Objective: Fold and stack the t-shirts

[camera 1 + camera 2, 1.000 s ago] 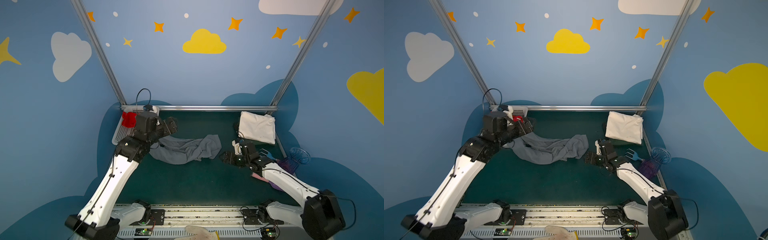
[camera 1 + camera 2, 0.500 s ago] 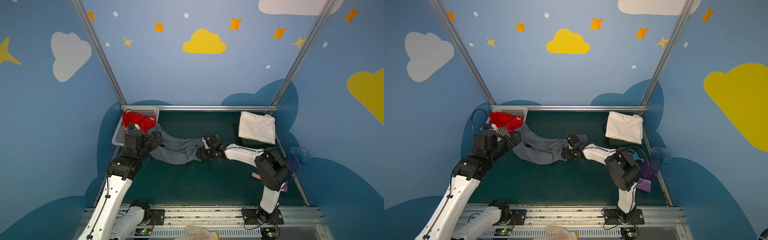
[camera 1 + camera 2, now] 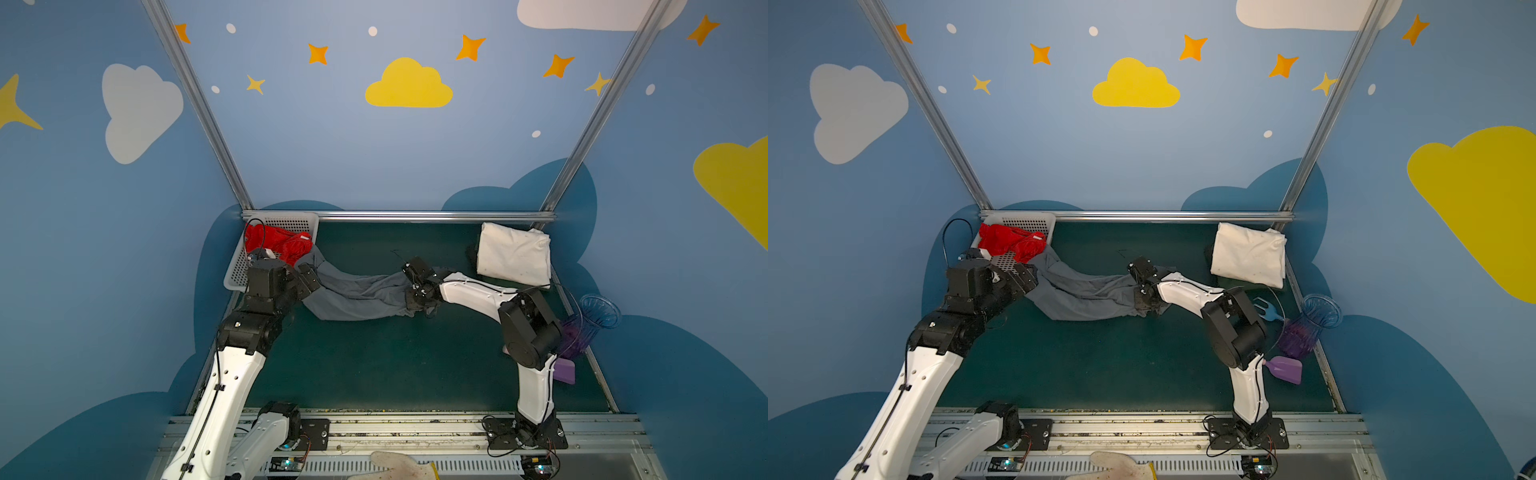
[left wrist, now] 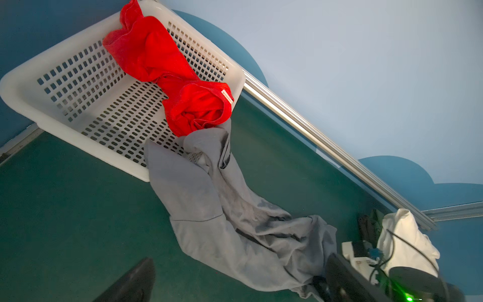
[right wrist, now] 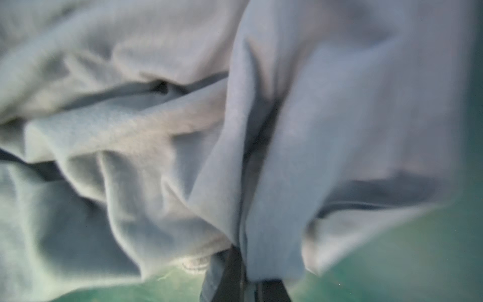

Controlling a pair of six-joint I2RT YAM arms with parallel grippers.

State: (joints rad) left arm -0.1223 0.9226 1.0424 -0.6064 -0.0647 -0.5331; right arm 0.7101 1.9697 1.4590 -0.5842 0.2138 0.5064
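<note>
Grey t-shirt [image 3: 353, 297] bunched on mat [image 3: 374, 365], right claw [image 3: 415, 300] clamped on one end, left claw [image 3: 309, 279] wide apart, empty.

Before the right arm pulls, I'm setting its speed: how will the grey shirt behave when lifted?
Likely floppy: the grey shirt lies deeply wrinkled and should sag from the right gripper, shut on its end. Probably light, given its thin folds. Its far end drapes over the basket rim touching the red shirt, so pulling may drag that along.
</note>
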